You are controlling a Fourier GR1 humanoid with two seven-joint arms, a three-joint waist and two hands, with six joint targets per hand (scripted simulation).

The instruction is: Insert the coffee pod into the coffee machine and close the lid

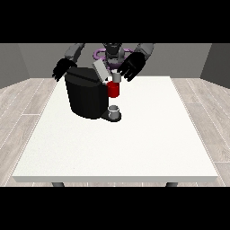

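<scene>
While the lid is seen standing tilted up and open above the coffee machine, the step in hand is judged to be the seating of the coffee pod, which shows as a small grey cylinder at the machine's right top edge, directly above the red part of the brew head. Whether the pod is already down in its chamber or only resting at the mouth cannot be told. For the step to be done well, the pod should be kept upright and centred over the opening, lowered straight, and released only once it sits level; the raised lid, just left of the pod, should not be knocked during this. Afterwards the lid would have to be pressed down from its far, raised edge. The hand at the view's right is held just beside the pod, on its right and slightly farther back, with the fingers spread apart and pointing down; the pod is held at the fingertips. The hand at the view's left hangs behind the machine's far left corner, fingers relaxed and drooping, holding nothing. A small grey cup stands on the machine's drip base on the white worktop.
</scene>
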